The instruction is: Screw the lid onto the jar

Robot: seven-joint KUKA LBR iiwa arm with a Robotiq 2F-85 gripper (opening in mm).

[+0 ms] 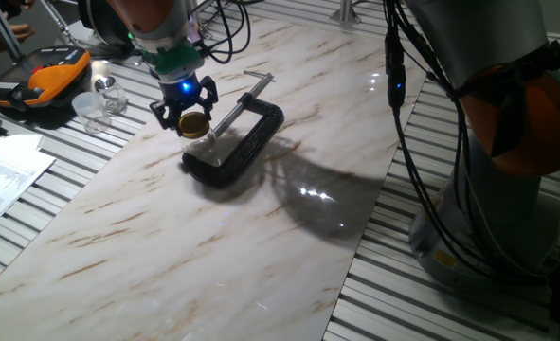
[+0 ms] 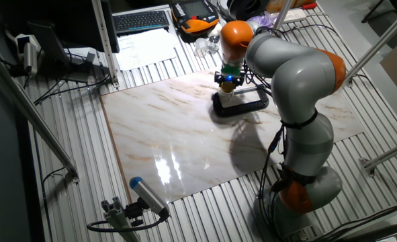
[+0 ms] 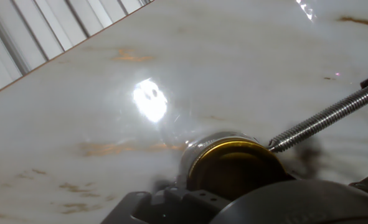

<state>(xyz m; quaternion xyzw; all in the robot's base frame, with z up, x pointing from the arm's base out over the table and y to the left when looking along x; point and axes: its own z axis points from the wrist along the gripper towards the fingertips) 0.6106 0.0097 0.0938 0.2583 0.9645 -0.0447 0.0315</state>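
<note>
1. Pincer [image 1: 193,120] closed on the gold lid [image 1: 193,122], fingers either side of its rim.
2. Lid sits just above the clear glass jar [image 1: 200,148]; whether they touch is not clear.
3. Jar stands inside the black C-clamp [image 1: 251,142], clamp screw [image 3: 324,120] beside it.
4. Clamp lies on the marble desk [image 1: 213,246].

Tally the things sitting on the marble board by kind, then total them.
Gold lid, held in the gripper: 1
Clear glass jar under the lid: 1
Black C-clamp around the jar: 1
Total: 3
</note>
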